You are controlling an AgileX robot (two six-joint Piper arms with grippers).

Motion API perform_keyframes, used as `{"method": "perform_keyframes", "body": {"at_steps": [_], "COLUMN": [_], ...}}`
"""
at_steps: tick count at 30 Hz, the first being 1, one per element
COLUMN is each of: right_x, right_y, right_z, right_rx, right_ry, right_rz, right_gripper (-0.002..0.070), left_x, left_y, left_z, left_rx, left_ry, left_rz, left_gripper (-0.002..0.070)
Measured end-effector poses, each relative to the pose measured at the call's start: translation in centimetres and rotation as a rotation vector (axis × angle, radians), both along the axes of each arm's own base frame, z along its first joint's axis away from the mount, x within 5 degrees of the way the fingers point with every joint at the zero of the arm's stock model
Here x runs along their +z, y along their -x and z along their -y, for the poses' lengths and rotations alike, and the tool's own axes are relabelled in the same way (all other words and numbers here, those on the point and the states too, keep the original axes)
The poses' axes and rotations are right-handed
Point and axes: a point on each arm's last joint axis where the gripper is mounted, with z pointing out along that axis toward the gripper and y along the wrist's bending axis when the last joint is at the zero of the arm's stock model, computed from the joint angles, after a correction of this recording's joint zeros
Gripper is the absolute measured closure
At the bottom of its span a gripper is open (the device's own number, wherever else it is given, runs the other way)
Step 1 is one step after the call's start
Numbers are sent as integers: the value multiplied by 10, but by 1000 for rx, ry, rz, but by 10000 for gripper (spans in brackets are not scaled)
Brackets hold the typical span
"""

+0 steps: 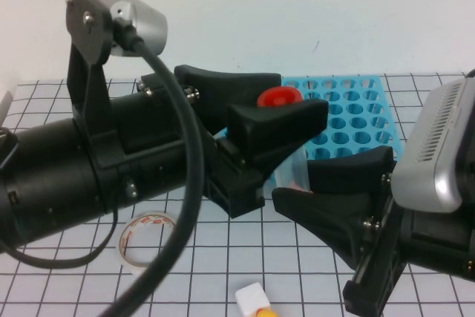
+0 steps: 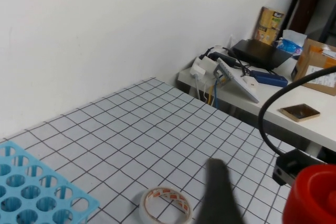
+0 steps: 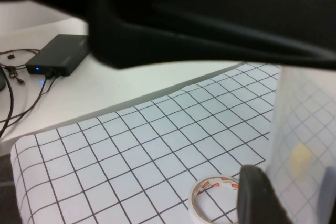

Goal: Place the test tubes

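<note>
The test tube [image 1: 297,162] is held roughly upright above the desk [image 1: 245,257] and is gripped low down by the right pincer [image 1: 293,183], which is closed on its clear body. The left pincer [image 1: 300,94] is spread open around the red cap [image 1: 278,98], with a gap seen beside the cap in the left wrist view. The blue rack [image 1: 356,109] is seen at 2 o'clock of the tube and the tape roll [image 1: 145,239] at 8 o'clock.
</note>
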Motion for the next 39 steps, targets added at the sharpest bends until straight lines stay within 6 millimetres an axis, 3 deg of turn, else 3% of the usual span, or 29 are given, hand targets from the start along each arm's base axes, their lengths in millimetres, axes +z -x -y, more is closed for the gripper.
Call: {"method": "perform_keyframes", "body": {"at_steps": [3, 4, 15, 17, 20, 22, 26, 31, 39], "right_x": [0, 0, 0, 0, 0, 1, 11, 19, -8], "right_y": [0, 0, -1, -1, 0, 1, 8, 23, 45], "right_z": [0, 0, 0, 0, 0, 1, 8, 26, 62], "right_rx": [-3, -5, 2, 4, 16, 17, 19, 22, -56], "right_ry": [1, 2, 24, 28, 29, 29, 7, -28, -4], "right_rz": [1, 2, 40, 46, 50, 58, 101, 153, 181], "right_gripper": [438, 438, 437, 377, 195, 112, 89, 195, 605], "left_x": [0, 0, 0, 0, 0, 0, 0, 9, 24], "left_y": [0, 0, 1, 1, 0, 0, 0, -2, -12], "left_z": [0, 0, 1, 1, 0, 0, 0, -1, -8], "left_rx": [-1, -4, -7, -7, -1, 0, 4, 35, 167], "left_ry": [1, 4, 2, -2, -22, -33, -57, -86, -122], "left_rz": [-2, -5, 1, 9, 45, 65, 110, 203, 281], "left_gripper": [411, 424, 423, 423, 423, 423, 423, 424, 424]}}
